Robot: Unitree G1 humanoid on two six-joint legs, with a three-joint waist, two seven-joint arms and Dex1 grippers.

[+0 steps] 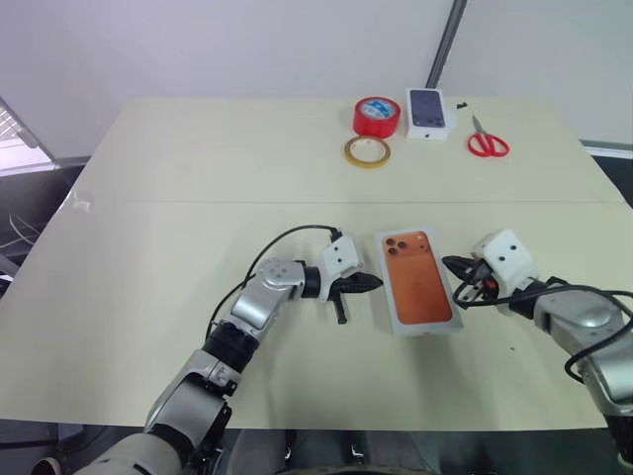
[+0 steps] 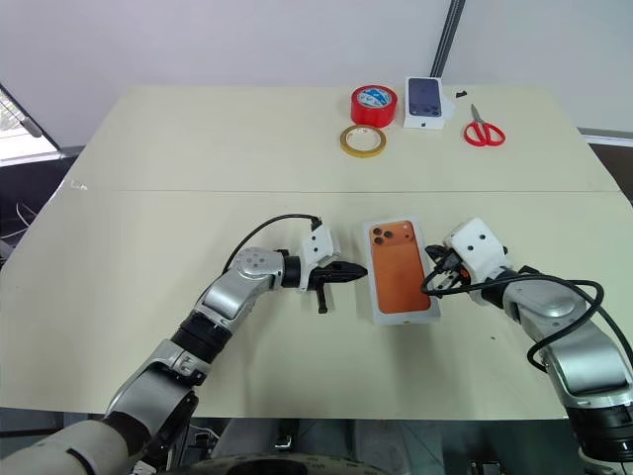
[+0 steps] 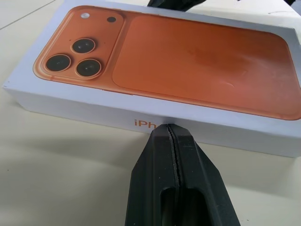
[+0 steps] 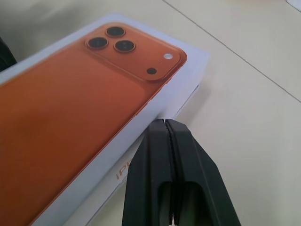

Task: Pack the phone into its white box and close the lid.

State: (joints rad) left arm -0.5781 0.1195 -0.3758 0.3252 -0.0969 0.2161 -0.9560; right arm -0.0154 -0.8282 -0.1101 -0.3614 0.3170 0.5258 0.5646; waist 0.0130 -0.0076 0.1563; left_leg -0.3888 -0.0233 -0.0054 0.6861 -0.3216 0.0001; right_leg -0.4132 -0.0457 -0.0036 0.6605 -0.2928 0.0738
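The white box [image 1: 423,282] is lying flat near the middle of the table [image 1: 178,198], and its top is showing an orange phone back with three dark lenses; from where I'm standing I can tell that is not the phone itself but a print on the lid. The left gripper [image 1: 368,283] is sitting just beside the box's left long side, its fingers [image 3: 176,183] pressed together and holding nothing, tips right at the wall. The right gripper [image 1: 453,265] is resting against the box's right side, also pinched closed and empty. Well beyond the box, a red tape roll [image 1: 376,116], a tan tape ring [image 1: 367,151], a smaller phone box [image 1: 428,112] and red scissors [image 1: 487,142] are lying
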